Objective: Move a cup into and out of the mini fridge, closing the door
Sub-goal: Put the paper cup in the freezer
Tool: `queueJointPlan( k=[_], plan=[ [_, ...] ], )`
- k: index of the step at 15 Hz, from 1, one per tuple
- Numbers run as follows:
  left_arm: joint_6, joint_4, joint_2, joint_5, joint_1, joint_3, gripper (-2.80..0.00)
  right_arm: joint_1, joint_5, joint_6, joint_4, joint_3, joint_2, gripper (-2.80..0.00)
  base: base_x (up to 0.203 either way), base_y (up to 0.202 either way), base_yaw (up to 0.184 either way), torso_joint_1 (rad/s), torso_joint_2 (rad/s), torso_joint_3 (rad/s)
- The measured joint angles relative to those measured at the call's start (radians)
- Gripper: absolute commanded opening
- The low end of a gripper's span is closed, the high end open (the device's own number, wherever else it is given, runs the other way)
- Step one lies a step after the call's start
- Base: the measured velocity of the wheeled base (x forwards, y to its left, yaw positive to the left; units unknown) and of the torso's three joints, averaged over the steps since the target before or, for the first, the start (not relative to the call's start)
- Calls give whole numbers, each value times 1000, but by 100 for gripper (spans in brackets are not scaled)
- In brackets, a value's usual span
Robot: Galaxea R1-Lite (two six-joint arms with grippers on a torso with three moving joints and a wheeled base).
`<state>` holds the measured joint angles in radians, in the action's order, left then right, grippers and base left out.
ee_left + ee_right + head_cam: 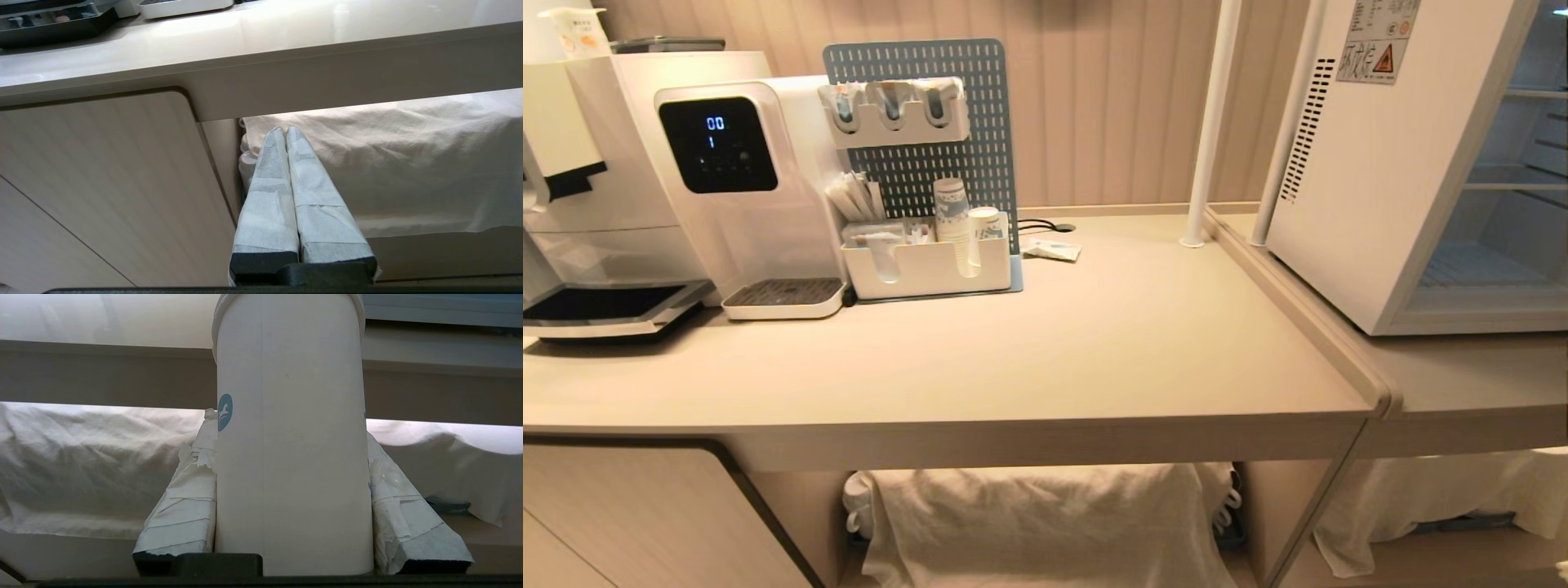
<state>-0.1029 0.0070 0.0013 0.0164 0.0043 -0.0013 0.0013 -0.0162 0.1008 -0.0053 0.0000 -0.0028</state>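
While the mini fridge stands at 3 o'clock on the tabletop, its interior is exposed. Right gripper fingers grasp the cup. Left gripper fingers are clenched, empty.

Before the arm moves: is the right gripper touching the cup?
Touching. The right wrist view shows both fingers of the right gripper pressed against the cup.

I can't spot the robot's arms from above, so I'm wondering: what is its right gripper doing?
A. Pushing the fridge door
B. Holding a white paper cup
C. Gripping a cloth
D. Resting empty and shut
B: in the right wrist view the right gripper has its taped fingers clamped on both sides of the cup.
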Motion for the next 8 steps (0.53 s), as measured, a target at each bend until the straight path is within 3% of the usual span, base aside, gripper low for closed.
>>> queueJointPlan(
  k=[8],
  plan=[
    [5, 4, 0, 0, 0, 0, -280, 0, 0, -1, 0, 0, 1, -280, 0, -195, 0, 2, 2, 3]
  ],
)
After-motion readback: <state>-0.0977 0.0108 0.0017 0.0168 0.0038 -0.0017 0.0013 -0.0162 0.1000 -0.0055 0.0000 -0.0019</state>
